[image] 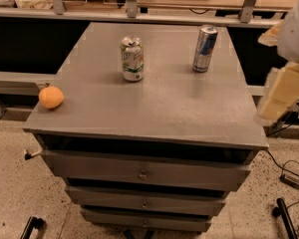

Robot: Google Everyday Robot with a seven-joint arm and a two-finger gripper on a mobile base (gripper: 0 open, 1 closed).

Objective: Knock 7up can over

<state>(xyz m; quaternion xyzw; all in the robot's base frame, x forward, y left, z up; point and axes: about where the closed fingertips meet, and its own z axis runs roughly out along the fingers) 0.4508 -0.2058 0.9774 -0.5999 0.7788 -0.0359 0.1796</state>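
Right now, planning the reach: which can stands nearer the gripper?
The slim blue-and-silver can, not the stout 7up can; the gripper hangs right of the table.

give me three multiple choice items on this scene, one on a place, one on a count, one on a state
1. Where is the gripper?
A) above the middle of the top
B) off the right edge of the top
C) at the left edge of the top

2. How many cans stand on the top?
A) one
B) two
C) three

3. The 7up can is
A) upright
B) on its side
C) crushed flat

Answers:
1 B: the gripper hangs past the right edge, apart from both cans.
2 B: only the 7up can and the blue can are there.
3 A: it stands on its base, silver top up.
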